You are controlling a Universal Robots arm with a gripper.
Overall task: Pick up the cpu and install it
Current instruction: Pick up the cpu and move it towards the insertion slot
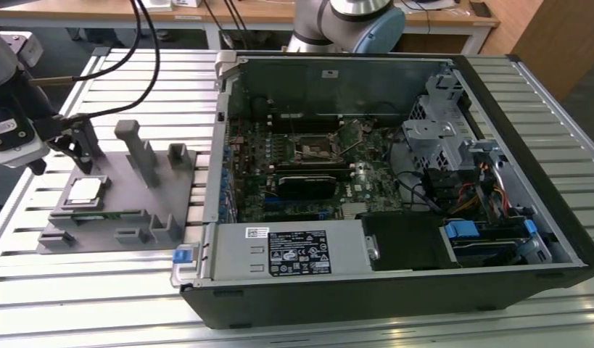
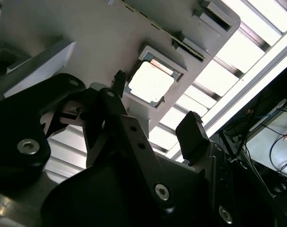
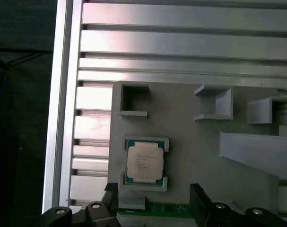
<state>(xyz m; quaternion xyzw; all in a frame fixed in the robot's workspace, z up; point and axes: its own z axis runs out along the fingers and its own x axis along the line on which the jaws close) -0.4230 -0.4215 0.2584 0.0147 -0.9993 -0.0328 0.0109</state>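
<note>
Pincer (image 1: 62, 156) hovers wide open over the grey holder (image 1: 122, 199) on the worktop (image 1: 103, 290), at the exterior view's left, well apart from the open computer case (image 1: 394, 297). Cpu (image 3: 144, 161) lies flat in its square nest, untouched, just beyond the spread fingertips in the first wrist view. Risk here: an off-centre descent could land a fingertip on the nest wall, or tip the chip so it lifts skewed.

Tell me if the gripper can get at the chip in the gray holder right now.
Probably yes. The gripper hangs open close by the chip, whose shiny top lies bare in the gray holder. Nothing covers it, and the tall post stands off to one side.
</note>
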